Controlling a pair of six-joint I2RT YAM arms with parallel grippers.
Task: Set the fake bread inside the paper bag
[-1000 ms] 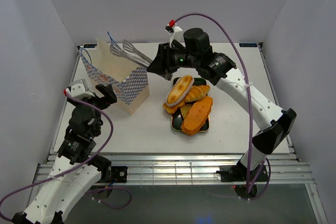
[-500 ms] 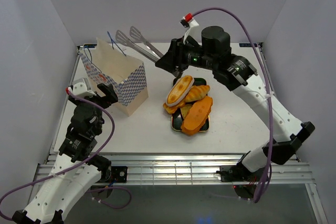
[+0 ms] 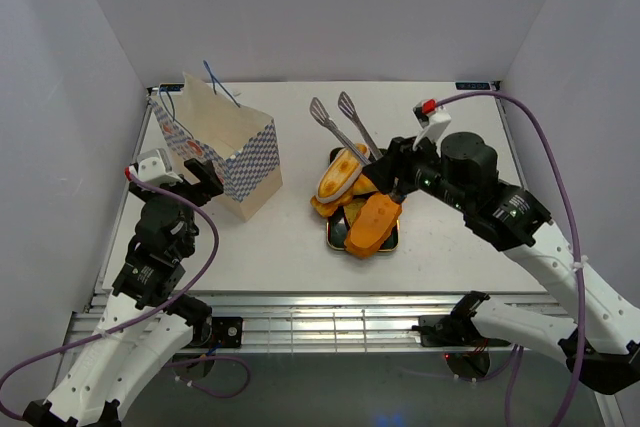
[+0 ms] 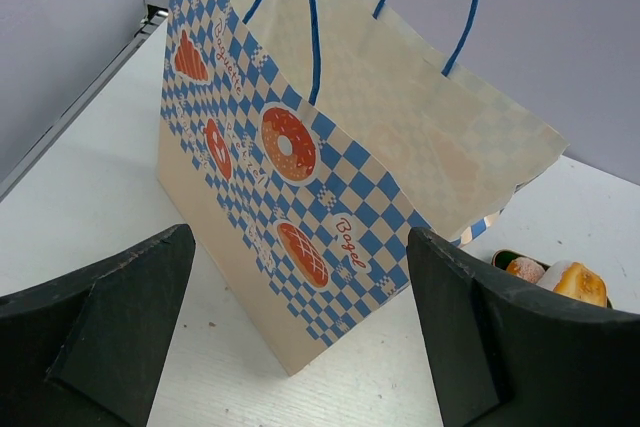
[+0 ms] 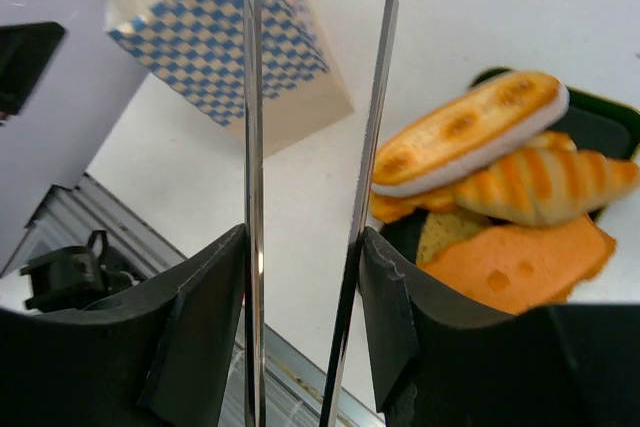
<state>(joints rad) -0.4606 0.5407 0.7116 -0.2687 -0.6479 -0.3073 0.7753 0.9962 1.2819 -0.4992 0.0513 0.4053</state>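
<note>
Left end effector (image 3: 198,180) is released, fingers spread wide, grasping nothing. It sits just beside the near-left side of the paper bag (image 3: 225,147), facing it; contact cannot be told.

The bag stands upright on the left half of the tabletop (image 3: 290,237), mouth up, blue handles raised at the far side.

Fake bread (image 3: 358,202) is all piled on the black tray (image 3: 334,239) at centre, well apart from the bag. The cream-edged bun (image 3: 342,173) is on top. Its long axis is diagonal, near-left to far-right in the top view. The orange long loaf (image 3: 372,225) lies on the same diagonal at the near side. The croissant (image 3: 377,180) runs closer to left-right, between the two.

Silver tongs (image 3: 342,125) point far-left from the grip, and their heads are out past the tray's far edge. The blades stand apart and carry nothing (the right wrist view shows only a clear gap between them).

Right end effector (image 5: 300,297) is clenched on the tongs' handles, hovering just right of the pile.

Step in hand, as I read it: lining up for a pick, none of the visible pieces gripped yet. The next move likely calls for three things:
- Tip the tong heads down onto the pile.
- Straddle the top bun across its short axis and squeeze.
- Carry it left and release over the bag's mouth.
</note>
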